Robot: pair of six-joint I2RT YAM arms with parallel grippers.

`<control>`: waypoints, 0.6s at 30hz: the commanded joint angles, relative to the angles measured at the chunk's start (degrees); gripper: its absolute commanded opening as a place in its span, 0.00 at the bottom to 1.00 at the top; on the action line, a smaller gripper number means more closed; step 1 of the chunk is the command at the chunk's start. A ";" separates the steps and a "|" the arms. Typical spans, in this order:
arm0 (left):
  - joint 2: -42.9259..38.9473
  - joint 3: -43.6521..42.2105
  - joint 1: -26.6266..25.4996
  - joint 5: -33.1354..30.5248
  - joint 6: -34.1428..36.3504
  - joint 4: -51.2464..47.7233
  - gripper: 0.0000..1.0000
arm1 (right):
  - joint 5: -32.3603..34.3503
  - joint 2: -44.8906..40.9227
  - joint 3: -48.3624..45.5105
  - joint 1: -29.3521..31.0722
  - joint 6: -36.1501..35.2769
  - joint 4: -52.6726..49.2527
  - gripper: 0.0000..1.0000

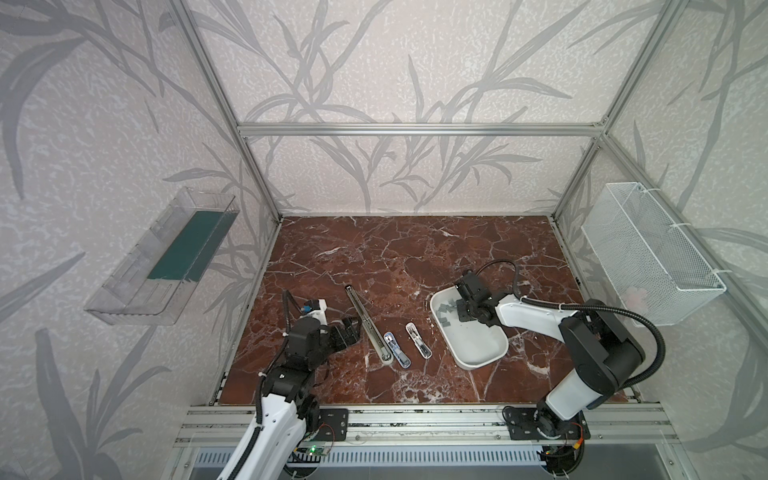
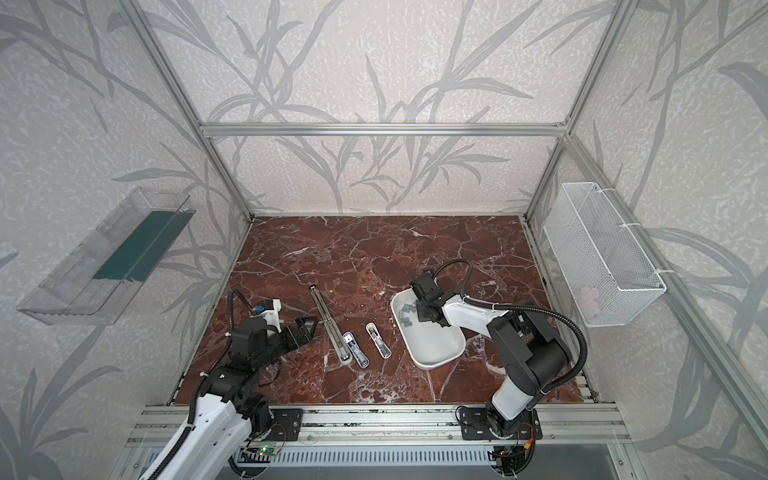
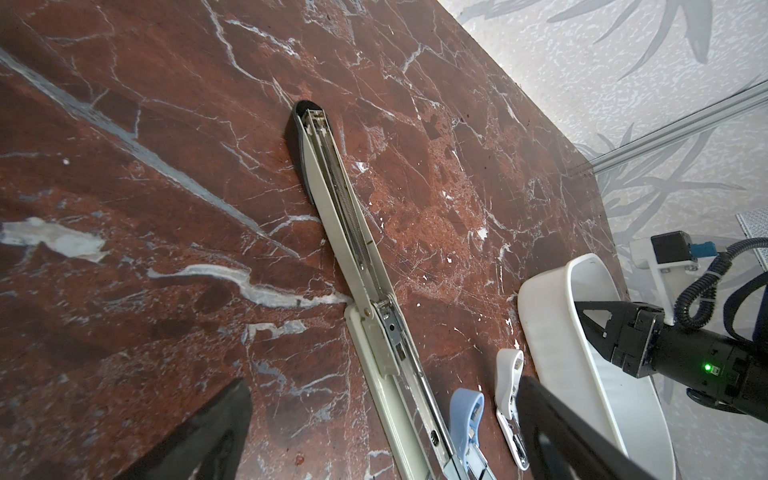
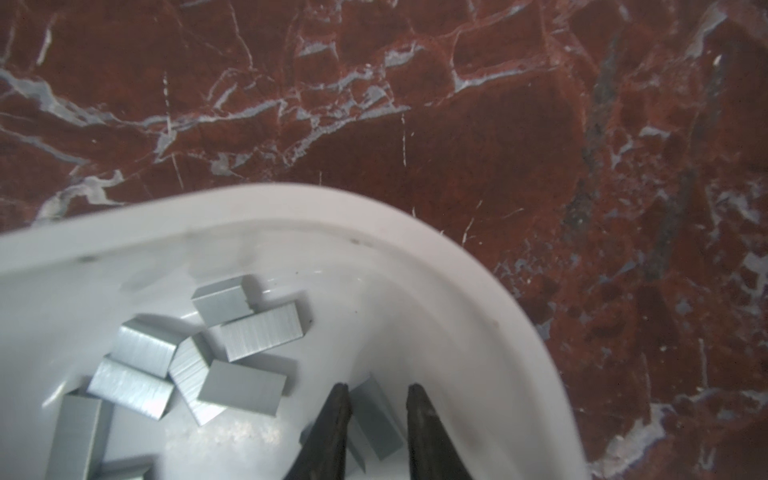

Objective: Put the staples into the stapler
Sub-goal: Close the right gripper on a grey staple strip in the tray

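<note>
A long cream stapler [image 1: 365,324] [image 3: 357,249] lies opened flat on the marble table, its metal channel facing up. Beside it lie a small blue stapler [image 1: 397,349] [image 3: 465,415] and a small white stapler [image 1: 418,340] [image 3: 509,374]. Several grey staples [image 1: 444,311] [image 4: 232,353] sit in a white tray [image 1: 478,361] [image 4: 374,216]. My right gripper [image 1: 461,309] [image 4: 378,390] reaches down into the tray, jaws a little apart. One staple strip [image 4: 374,415] lies between them, with a gap on one side. My left gripper [image 1: 351,328] [image 3: 382,382] hovers wide open and empty just left of the long stapler.
A white wire basket [image 1: 652,253] hangs on the right wall and a clear plastic bin [image 1: 166,257] on the left wall. Aluminium frame posts edge the table. The right arm [image 3: 665,345] shows over the tray in the left wrist view.
</note>
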 commanded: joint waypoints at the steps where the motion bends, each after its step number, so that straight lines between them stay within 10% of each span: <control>1: 0.06 1.52 -0.18 -0.53 0.49 -0.08 0.99 | -0.49 0.44 0.64 -0.05 0.04 -0.77 0.30; 18: -0.12 1.46 -0.18 -0.34 0.47 -0.04 0.99 | 1.97 0.09 0.67 -0.08 1.72 -2.49 0.30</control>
